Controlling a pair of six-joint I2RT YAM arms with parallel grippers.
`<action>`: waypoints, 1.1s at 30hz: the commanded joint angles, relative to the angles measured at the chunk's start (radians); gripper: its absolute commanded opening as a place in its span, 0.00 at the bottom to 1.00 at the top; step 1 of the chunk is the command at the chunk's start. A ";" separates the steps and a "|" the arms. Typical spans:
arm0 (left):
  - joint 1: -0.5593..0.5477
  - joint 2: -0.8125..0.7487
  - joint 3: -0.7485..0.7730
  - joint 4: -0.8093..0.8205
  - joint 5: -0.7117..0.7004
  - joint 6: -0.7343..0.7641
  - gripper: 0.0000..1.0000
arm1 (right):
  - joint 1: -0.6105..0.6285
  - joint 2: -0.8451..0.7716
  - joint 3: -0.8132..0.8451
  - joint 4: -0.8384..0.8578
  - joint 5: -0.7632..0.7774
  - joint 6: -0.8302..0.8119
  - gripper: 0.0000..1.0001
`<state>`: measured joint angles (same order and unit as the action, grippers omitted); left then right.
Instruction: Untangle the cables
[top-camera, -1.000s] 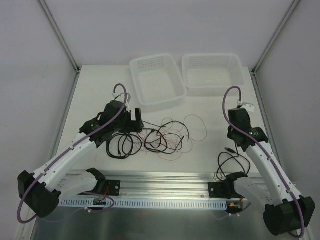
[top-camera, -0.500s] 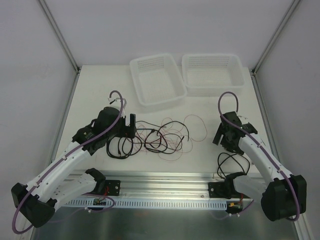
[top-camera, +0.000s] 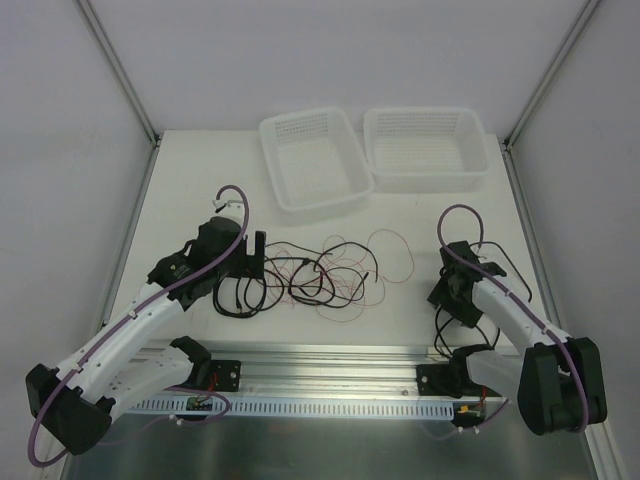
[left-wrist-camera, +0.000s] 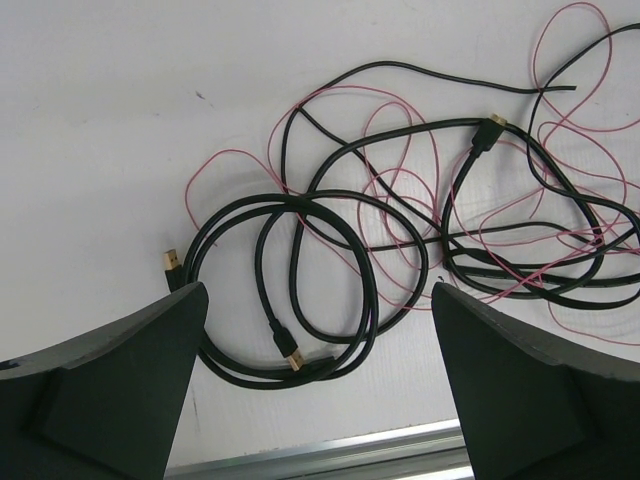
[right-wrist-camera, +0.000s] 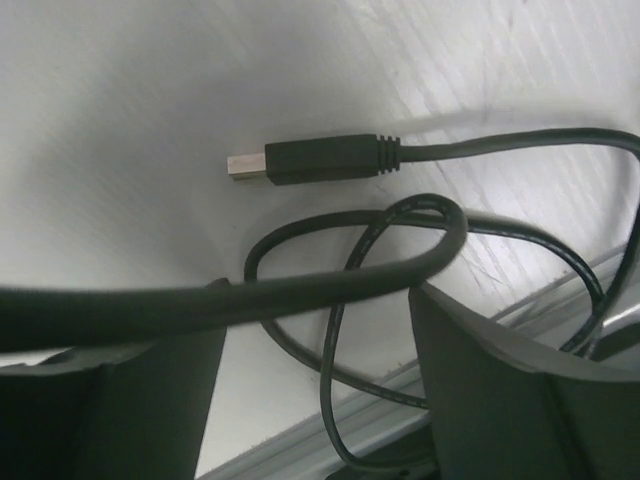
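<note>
The cables (top-camera: 325, 275) lie in a loose tangle of black and thin red wires mid-table. In the left wrist view a coiled black cable (left-wrist-camera: 330, 290) with gold plugs lies under my open left gripper (left-wrist-camera: 318, 292), and red wire (left-wrist-camera: 400, 190) loops through the black ones. My left gripper (top-camera: 255, 255) hovers at the tangle's left end, holding nothing. My right gripper (top-camera: 450, 295) sits low over a separate black cable (top-camera: 455, 325) at the right. Its jaws stand apart (right-wrist-camera: 320, 300). A black USB plug (right-wrist-camera: 320, 158) lies ahead of them, and a cable strand (right-wrist-camera: 300, 285) drapes across the fingers, unpinched.
Two empty white mesh baskets (top-camera: 312, 160) (top-camera: 425, 148) stand at the back. An aluminium rail (top-camera: 330, 355) runs along the near edge, with the arm mounts on it. Slanted frame posts border the table on both sides.
My right gripper went from shut to open and dropped down toward the near edge, with the black cable now lying on the table. The left gripper slid slightly left and nearer.
</note>
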<state>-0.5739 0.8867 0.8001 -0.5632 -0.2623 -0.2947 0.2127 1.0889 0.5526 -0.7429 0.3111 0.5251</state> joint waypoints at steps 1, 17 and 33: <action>0.011 0.006 -0.007 -0.012 -0.043 0.012 0.95 | -0.007 0.028 -0.020 0.086 -0.020 0.042 0.72; 0.016 0.026 -0.010 -0.020 -0.048 0.008 0.95 | -0.007 0.089 -0.085 0.200 -0.052 0.049 0.01; 0.017 0.043 -0.010 -0.021 -0.054 0.011 0.95 | -0.004 -0.078 0.432 -0.071 0.023 -0.256 0.01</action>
<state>-0.5674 0.9279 0.7925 -0.5816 -0.2977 -0.2947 0.2108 1.0496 0.8722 -0.7490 0.3073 0.3729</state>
